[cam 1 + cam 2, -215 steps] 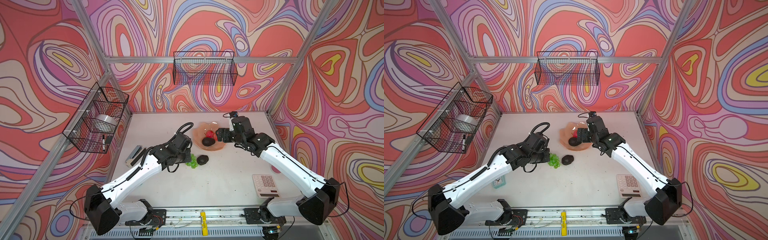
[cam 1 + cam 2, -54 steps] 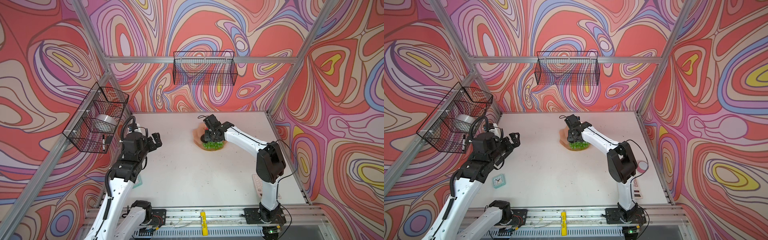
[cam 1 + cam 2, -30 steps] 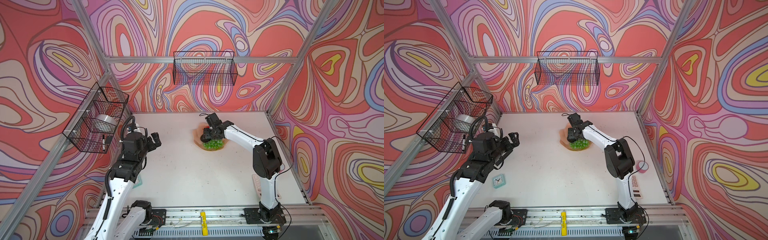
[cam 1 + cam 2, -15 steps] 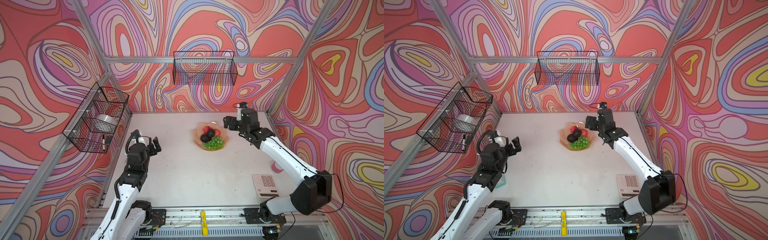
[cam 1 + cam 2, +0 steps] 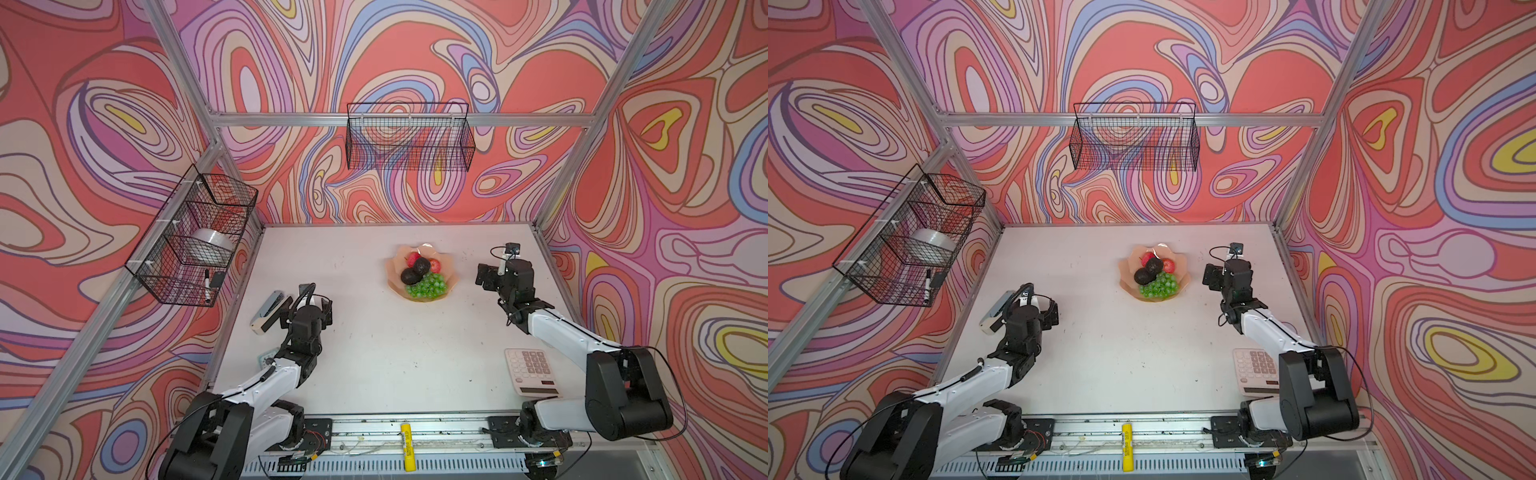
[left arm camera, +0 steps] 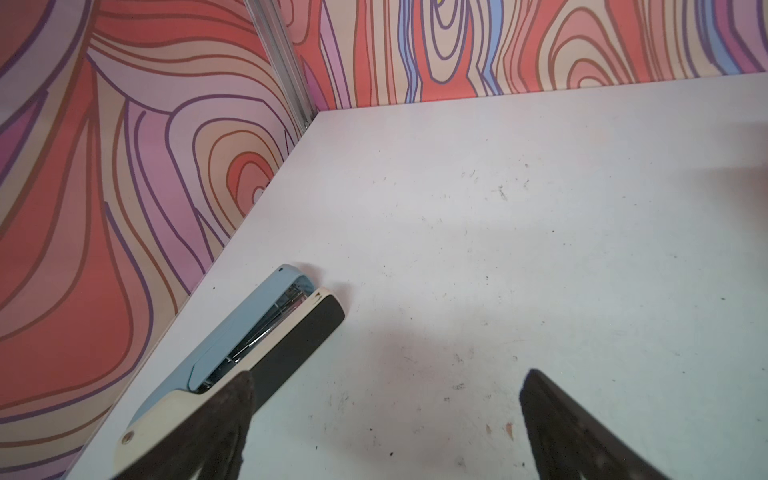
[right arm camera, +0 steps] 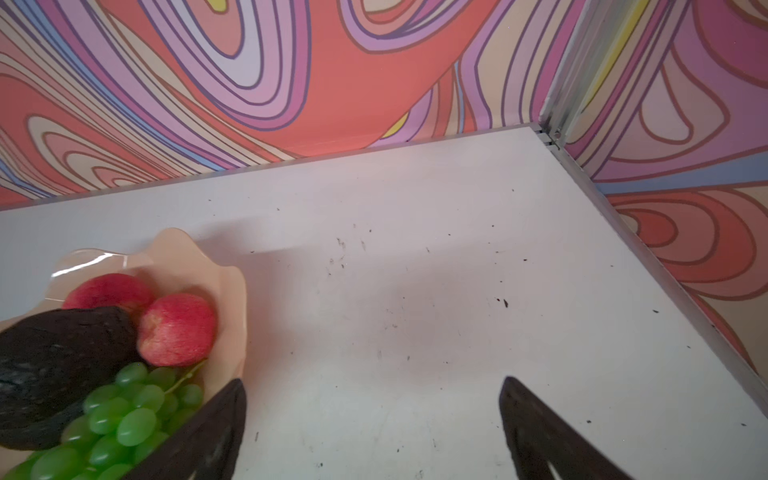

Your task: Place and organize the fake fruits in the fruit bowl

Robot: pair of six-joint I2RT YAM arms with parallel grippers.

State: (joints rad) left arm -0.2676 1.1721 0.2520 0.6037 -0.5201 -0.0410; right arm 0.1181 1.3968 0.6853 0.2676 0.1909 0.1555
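Showing my left tool (image 6: 388,374) and right tool (image 7: 372,382) parted, empty and standing off from the fruit bowl (image 5: 453,274), whose apples (image 5: 434,264), avocados (image 5: 410,276) and grapes (image 5: 426,286) lie grouped inside, leaving, I judge, nothing to place.

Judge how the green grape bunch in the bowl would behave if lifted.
Probably floppy: the grape bunch is many grapes on a thin stem, so it would likely sag. Glossy round grapes may slip from a pinch. It touches an avocado, which might shift.
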